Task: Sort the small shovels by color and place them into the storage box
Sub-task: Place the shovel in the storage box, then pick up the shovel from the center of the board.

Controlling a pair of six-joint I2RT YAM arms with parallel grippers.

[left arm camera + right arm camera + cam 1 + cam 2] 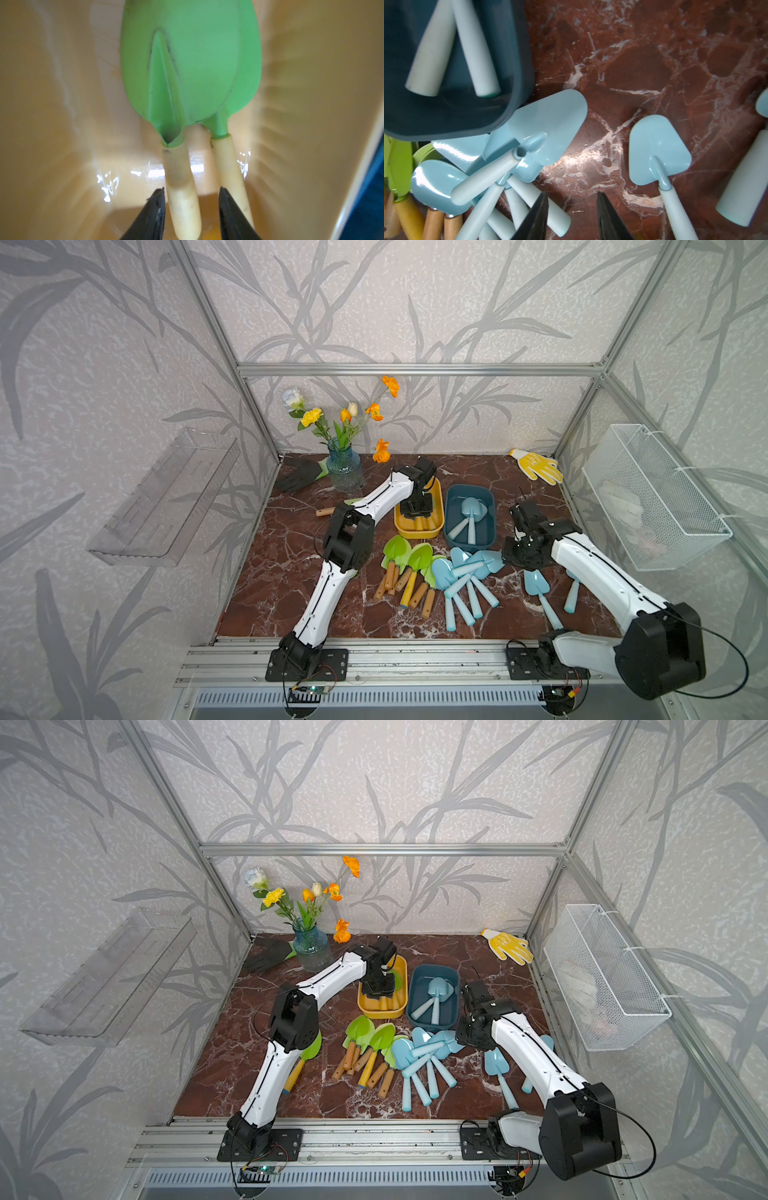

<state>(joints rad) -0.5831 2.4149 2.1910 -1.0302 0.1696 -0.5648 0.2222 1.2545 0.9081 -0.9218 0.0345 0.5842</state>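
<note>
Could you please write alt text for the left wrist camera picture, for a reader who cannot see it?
Two green-bladed shovels with pale handles lie side by side inside the yellow box, blades overlapping. The left tool is open, its black fingers on either side of one handle.

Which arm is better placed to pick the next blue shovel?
Right. The right fingers hang open between the blue pile and a lone blue shovel; the left fingers are inside the yellow box.
</note>
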